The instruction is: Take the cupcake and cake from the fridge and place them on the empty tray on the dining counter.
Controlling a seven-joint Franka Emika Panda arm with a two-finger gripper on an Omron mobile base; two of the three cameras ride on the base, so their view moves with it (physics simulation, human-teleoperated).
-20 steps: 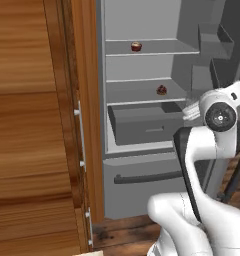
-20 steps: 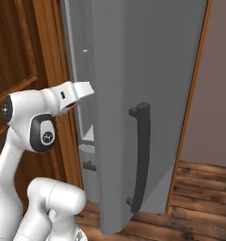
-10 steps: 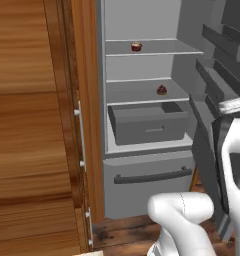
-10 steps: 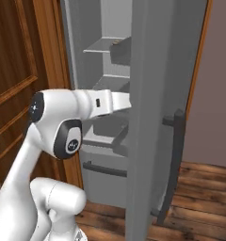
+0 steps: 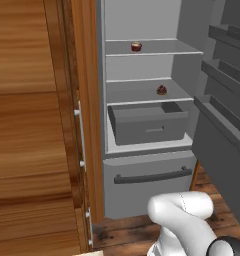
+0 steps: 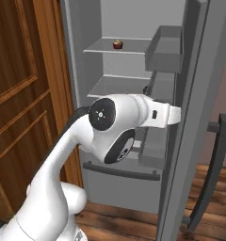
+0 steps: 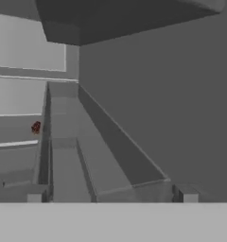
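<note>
The fridge (image 5: 142, 20) stands open, its door (image 5: 222, 145) swung out to the right. The cupcake (image 5: 136, 46) (image 6: 117, 44), dark red wrapper and pale top, sits on the upper shelf. A small dark red cake (image 5: 162, 90) rests on the shelf below, above the grey drawer (image 5: 148, 122). My hand (image 6: 164, 114) reaches against the inner side of the door, well away from both. In the hand view my gripper (image 7: 110, 196) is open with nothing between its fingertips, and a small red item (image 7: 36, 126) shows far off on a shelf. The tray and dining counter are out of view.
A brown wooden cabinet (image 5: 37, 125) flanks the fridge on the left. The door's inner bins (image 5: 227, 35) jut out on the right, and its dark bar handle (image 6: 213, 174) faces outward. A lower freezer drawer (image 5: 149, 177) sits shut above the wooden floor (image 5: 127, 230).
The fridge door has swung from partly open to wide open. My arm swept right with it, leaving the left base view and crossing the fridge opening in the right base view.
</note>
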